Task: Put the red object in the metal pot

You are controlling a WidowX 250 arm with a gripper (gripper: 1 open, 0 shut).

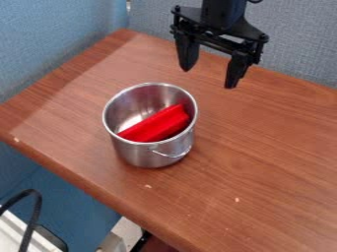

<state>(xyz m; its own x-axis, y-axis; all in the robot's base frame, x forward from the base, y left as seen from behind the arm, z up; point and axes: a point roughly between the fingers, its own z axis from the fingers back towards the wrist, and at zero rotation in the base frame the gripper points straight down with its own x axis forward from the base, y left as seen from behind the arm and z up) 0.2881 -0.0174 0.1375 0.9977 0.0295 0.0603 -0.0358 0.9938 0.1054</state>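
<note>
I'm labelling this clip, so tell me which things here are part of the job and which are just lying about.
Part of the job:
- red object, lying tilted inside the pot
- metal pot, on the table
- gripper, jaws open and empty, up behind the pot

Just there:
- wooden table
- black cable, lower left, off the table

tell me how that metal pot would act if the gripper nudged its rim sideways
The metal pot would probably slide rather than tip: it looks squat, with a flat base on the smooth wooden table. It seems thin and light, so even a gentle push may move it. The red block leaning inside might shift or rattle.
</note>
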